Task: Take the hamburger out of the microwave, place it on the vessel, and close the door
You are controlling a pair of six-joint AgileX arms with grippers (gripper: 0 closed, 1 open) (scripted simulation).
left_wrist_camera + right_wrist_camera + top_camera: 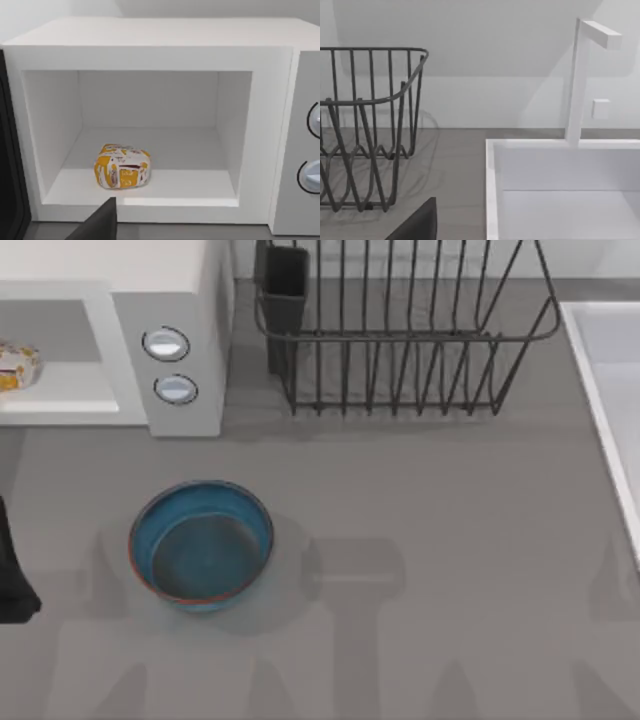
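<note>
While the hamburger sits inside the microwave, my left claw's grip is unreadable just outside.

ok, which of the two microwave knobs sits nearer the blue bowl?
The lower knob: it sits toward the front of the microwave panel, closer to the bowl than the upper knob.

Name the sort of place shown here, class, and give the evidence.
Most likely a rendered kitchen counter: an open microwave with a wrapped hamburger inside, a black wire dish rack, and a white sink with faucet.
</note>
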